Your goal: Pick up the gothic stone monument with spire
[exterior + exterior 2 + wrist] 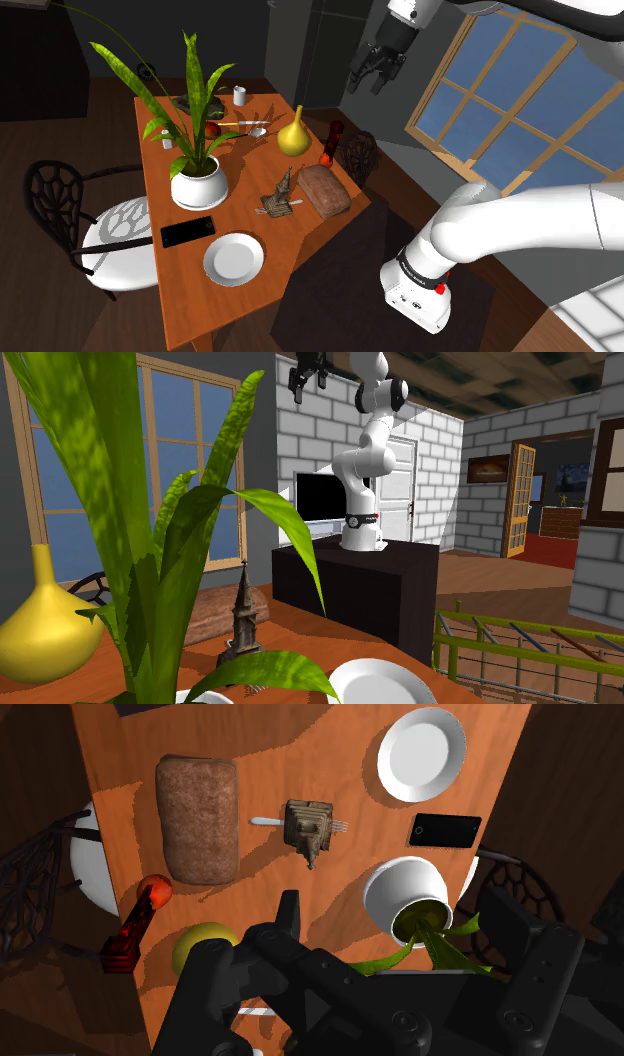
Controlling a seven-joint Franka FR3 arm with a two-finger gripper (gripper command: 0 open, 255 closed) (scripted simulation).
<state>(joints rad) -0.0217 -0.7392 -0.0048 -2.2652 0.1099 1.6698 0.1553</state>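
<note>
The monument (281,194) is a small grey-brown stone tower with a pointed spire. It stands upright on the orange wooden table (185,290), between a brown loaf (325,188) and a white plant pot (198,185). From the second exterior view the monument (243,614) rises just behind the plant's leaves. My gripper (370,76) hangs high above the table's far side, open and holding nothing. Seen from the wrist, the monument (308,828) lies well ahead of the gripper (378,976), whose fingers (212,989) stand wide apart.
Around the monument are a white plate (234,258), a black phone (188,231), a yellow vase (293,135), a red bottle (333,140) and a fork (265,821). A dark openwork chair (70,215) stands at the table's left. Tall plant leaves (150,532) block much of the second exterior view.
</note>
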